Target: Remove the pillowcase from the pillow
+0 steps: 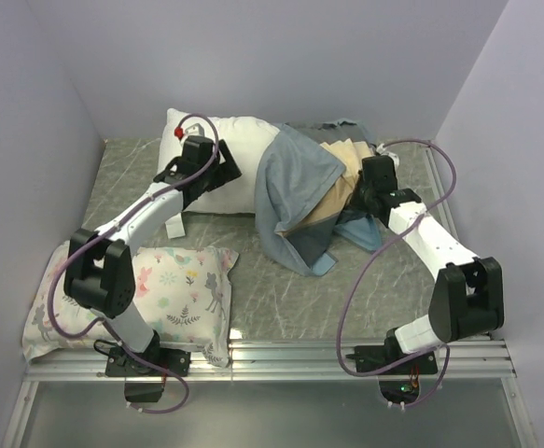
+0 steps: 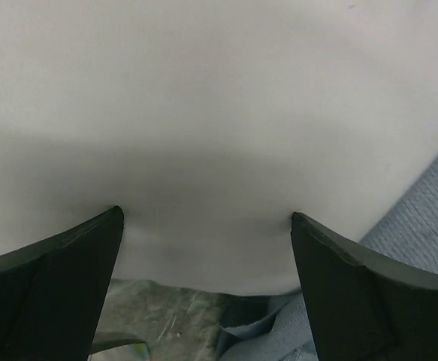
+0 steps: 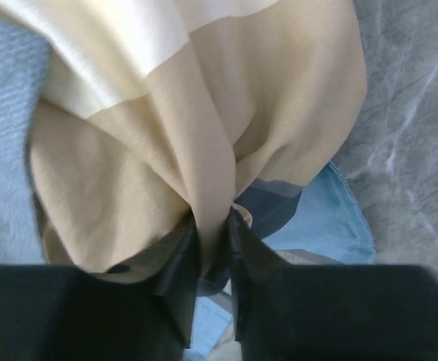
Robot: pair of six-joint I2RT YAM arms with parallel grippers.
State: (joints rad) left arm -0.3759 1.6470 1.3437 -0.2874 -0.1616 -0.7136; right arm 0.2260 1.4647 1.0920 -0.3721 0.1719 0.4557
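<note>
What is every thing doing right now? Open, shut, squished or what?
left tool: open, against the pillow.
right tool: shut on the pillowcase.
pillowcase: crumpled, heaped over the pillow's right end.
pillow: lying flat, left part bare.
printed pillow: lying flat.

pillow (image 1: 244, 140) at back, pillowcase (image 1: 295, 187) over its right end, second pillow (image 1: 183, 289) front left

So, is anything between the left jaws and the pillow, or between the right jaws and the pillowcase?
Nothing visible. The left gripper has its jaws open right against the bare pillow, and the right gripper has its jaws shut on a fold of the pillowcase.
</note>
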